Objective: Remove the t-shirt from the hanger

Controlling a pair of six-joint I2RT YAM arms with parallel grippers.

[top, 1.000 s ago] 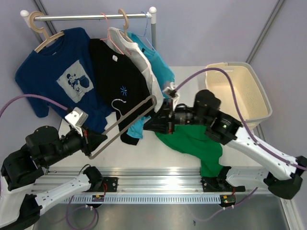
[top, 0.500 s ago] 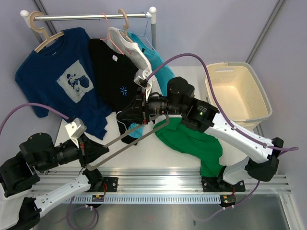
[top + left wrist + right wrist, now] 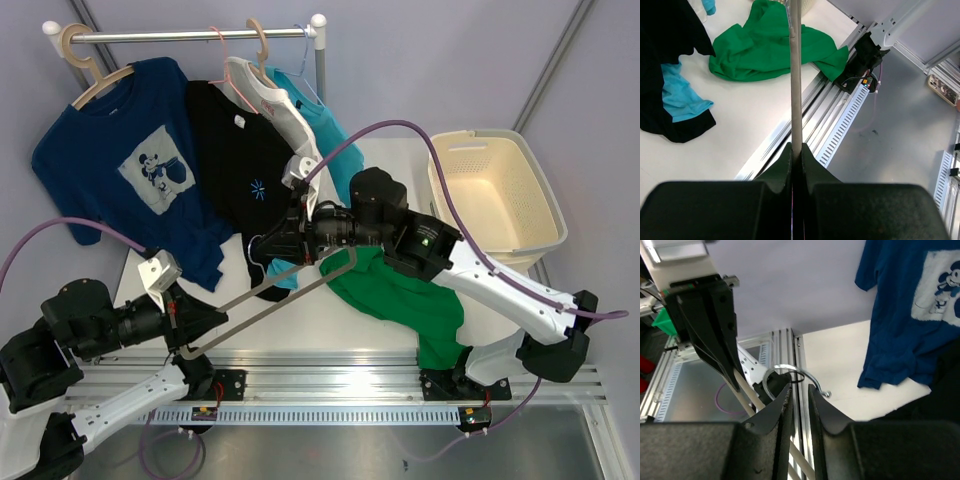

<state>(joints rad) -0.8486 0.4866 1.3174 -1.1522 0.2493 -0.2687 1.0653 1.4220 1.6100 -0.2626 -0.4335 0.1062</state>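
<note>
left gripper [image 3: 796, 150] clamps bare thin grey-beige hanger [image 3: 270, 300] corner, its slim metal hook [image 3: 774, 371] at right gripper [image 3: 799, 387] slightly parted fingertips, plain bright green cotton t-shirt [image 3: 400, 295] lying below.

Top view, high behind, looks down over the table [image 3: 335, 322]; both wrist views, close and low, look sideways, each sharing the hanger [image 3: 796, 90] with it.
</note>
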